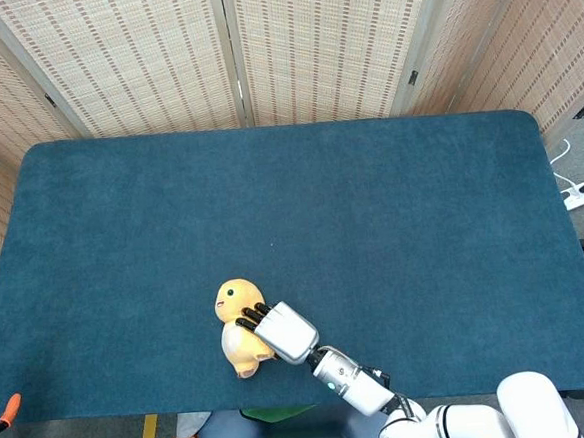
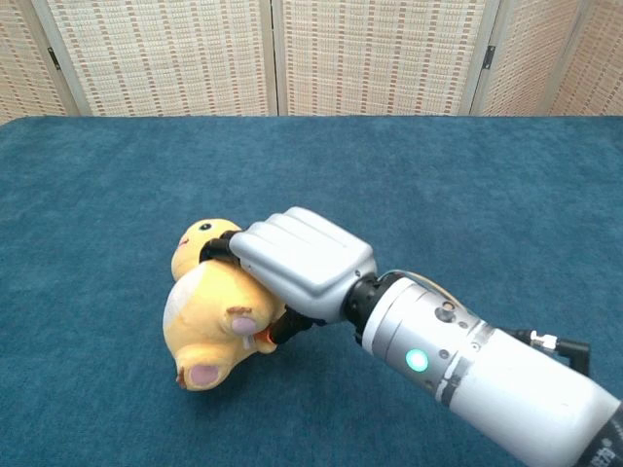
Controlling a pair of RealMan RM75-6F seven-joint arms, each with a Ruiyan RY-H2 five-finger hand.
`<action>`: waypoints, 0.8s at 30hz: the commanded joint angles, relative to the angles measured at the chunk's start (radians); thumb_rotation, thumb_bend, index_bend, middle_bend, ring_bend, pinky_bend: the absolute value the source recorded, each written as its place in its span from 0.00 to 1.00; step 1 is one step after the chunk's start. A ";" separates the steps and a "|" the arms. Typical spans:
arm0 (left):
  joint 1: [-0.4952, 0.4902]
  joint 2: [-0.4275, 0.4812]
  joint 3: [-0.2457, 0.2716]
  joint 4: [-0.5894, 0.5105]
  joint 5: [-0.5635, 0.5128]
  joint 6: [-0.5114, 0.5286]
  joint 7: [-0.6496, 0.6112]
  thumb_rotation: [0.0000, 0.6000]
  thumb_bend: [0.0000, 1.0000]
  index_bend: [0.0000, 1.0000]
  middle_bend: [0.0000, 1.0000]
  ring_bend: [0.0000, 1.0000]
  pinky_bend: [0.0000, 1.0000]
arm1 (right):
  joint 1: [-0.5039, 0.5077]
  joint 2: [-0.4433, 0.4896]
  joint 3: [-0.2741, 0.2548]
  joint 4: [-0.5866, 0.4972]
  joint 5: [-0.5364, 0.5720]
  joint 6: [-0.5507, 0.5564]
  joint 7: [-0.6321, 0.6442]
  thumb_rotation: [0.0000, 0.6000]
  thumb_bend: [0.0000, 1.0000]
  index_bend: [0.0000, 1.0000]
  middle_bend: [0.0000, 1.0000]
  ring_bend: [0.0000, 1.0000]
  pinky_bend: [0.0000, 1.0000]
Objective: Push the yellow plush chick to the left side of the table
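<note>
The yellow plush chick (image 1: 236, 321) lies tilted on the blue table (image 1: 271, 200), left of centre and close to the front edge. In the chest view the chick (image 2: 206, 321) shows its pale belly and pink feet. My right hand (image 1: 283, 332) presses against the chick's right side. Its fingers (image 2: 292, 255) drape over the chick's back, and its thumb sits low by the feet. Of my left hand (image 1: 7, 411) only an orange tip and a black fingertip show, off the table's front left corner, so I cannot see how it is set.
Woven folding screens (image 1: 260, 51) stand behind the far edge. The table's left edge (image 1: 4, 259) lies well to the left of the chick. My right forearm (image 2: 467, 360) stretches across the front right of the table.
</note>
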 commanded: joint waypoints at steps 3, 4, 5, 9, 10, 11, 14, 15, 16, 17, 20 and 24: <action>0.006 0.011 0.008 -0.003 0.023 0.019 -0.014 1.00 0.34 0.00 0.00 0.00 0.15 | 0.011 0.012 0.017 -0.063 0.129 -0.079 -0.094 1.00 0.31 0.00 0.00 0.00 0.17; 0.006 0.011 0.009 -0.004 0.025 0.020 -0.012 1.00 0.34 0.00 0.00 0.00 0.15 | 0.008 0.023 0.015 -0.082 0.130 -0.071 -0.103 1.00 0.28 0.00 0.00 0.00 0.14; 0.006 0.011 0.010 -0.006 0.028 0.021 -0.010 1.00 0.34 0.00 0.00 0.00 0.15 | 0.003 0.037 0.012 -0.103 0.132 -0.061 -0.113 1.00 0.23 0.00 0.00 0.00 0.09; 0.000 0.013 0.012 -0.018 0.040 0.016 0.005 1.00 0.34 0.00 0.00 0.00 0.15 | -0.032 0.126 -0.005 -0.241 0.148 -0.016 -0.135 1.00 0.15 0.00 0.00 0.00 0.00; -0.004 0.011 0.013 -0.020 0.045 0.013 0.014 1.00 0.34 0.00 0.00 0.00 0.15 | -0.039 0.148 -0.010 -0.269 0.150 -0.009 -0.135 1.00 0.14 0.00 0.00 0.00 0.00; -0.008 0.010 0.014 -0.022 0.053 0.014 0.023 1.00 0.34 0.00 0.00 0.00 0.15 | -0.044 0.169 -0.015 -0.297 0.151 -0.003 -0.131 1.00 0.14 0.00 0.00 0.00 0.00; -0.016 0.000 0.018 -0.028 0.086 0.024 0.041 1.00 0.34 0.00 0.01 0.00 0.15 | -0.062 0.236 -0.030 -0.375 0.149 0.018 -0.129 1.00 0.13 0.00 0.00 0.00 0.00; -0.019 -0.007 0.020 -0.031 0.100 0.029 0.044 1.00 0.34 0.00 0.02 0.01 0.16 | -0.069 0.263 -0.037 -0.408 0.148 0.026 -0.125 1.00 0.13 0.00 0.00 0.00 0.00; -0.021 -0.011 0.023 -0.038 0.108 0.029 0.046 1.00 0.34 0.00 0.03 0.02 0.17 | -0.075 0.286 -0.042 -0.434 0.147 0.032 -0.121 1.00 0.13 0.00 0.00 0.00 0.00; -0.022 -0.016 0.028 -0.048 0.122 0.032 0.049 1.00 0.34 0.00 0.04 0.03 0.18 | -0.082 0.312 -0.048 -0.463 0.145 0.039 -0.113 1.00 0.13 0.00 0.00 0.00 0.00; -0.030 -0.041 0.045 -0.090 0.202 0.056 0.107 1.00 0.33 0.01 0.08 0.06 0.25 | -0.135 0.436 -0.088 -0.573 0.087 0.117 -0.069 1.00 0.12 0.00 0.00 0.00 0.00; -0.058 -0.095 0.045 -0.154 0.313 0.057 0.264 1.00 0.31 0.04 0.15 0.13 0.34 | -0.268 0.643 -0.186 -0.676 -0.057 0.319 0.056 1.00 0.12 0.00 0.00 0.00 0.00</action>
